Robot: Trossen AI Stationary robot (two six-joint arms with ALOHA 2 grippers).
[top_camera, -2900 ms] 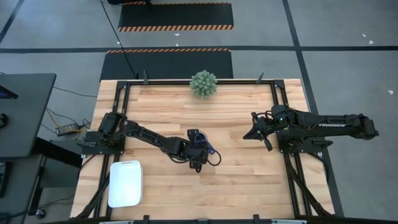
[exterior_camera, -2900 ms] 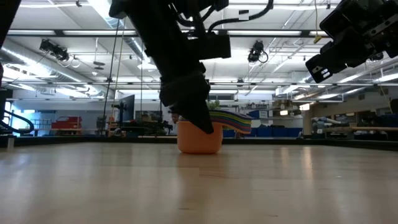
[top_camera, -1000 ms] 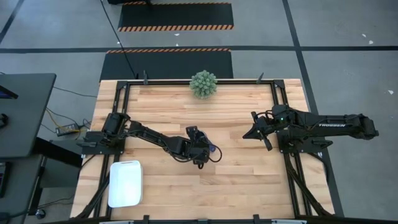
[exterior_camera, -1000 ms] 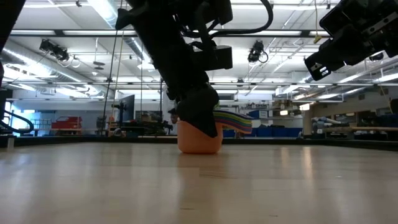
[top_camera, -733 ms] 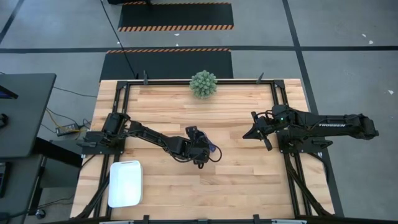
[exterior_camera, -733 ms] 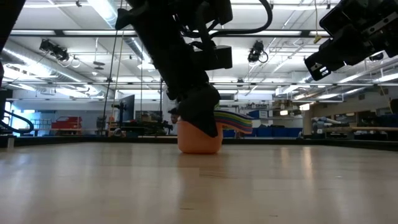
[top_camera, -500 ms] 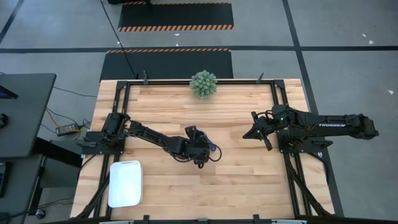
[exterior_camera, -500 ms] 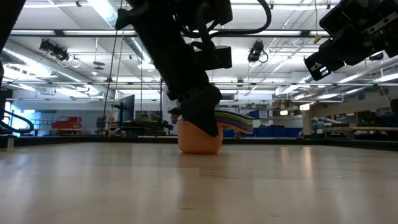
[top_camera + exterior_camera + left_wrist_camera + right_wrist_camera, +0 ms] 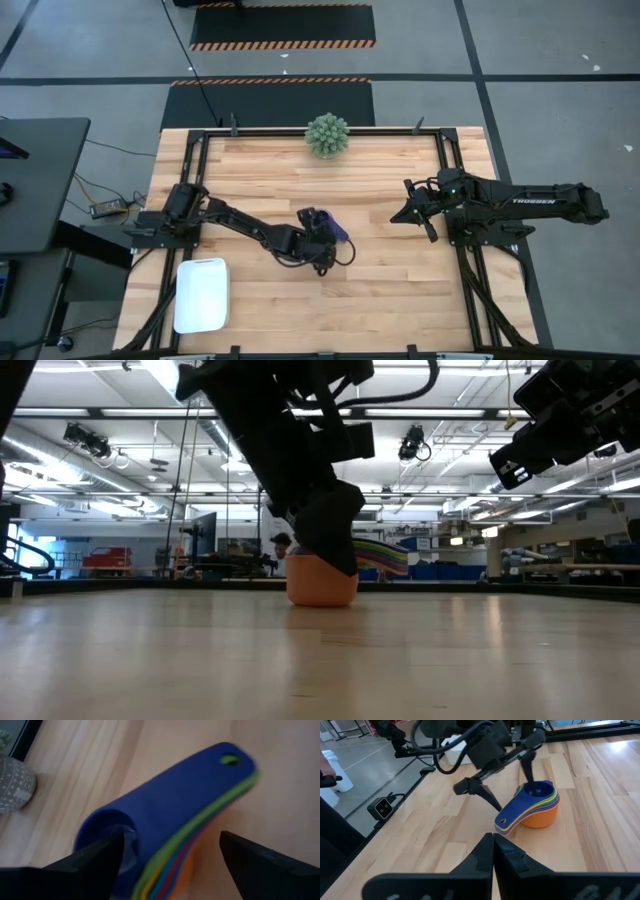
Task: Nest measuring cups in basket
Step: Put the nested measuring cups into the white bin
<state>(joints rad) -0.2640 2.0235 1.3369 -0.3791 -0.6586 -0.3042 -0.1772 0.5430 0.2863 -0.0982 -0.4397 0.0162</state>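
Near the middle of the wooden table we found the nested measuring cups, dark blue uppermost and orange at the bottom, resting on the wood with their fanned handles pointing away from the stack. The left gripper stood over them with its fingers spread wide; one finger dipped into the top blue cup, the other hung outside the stack, and nothing was clamped. Compared with half a second earlier, we noted the left wrist had shifted slightly, exposing more of the blue cup from overhead. The stack itself had not moved. The white basket sat at the table's near left corner, well apart. The right gripper waited closed and empty above the table's right side.
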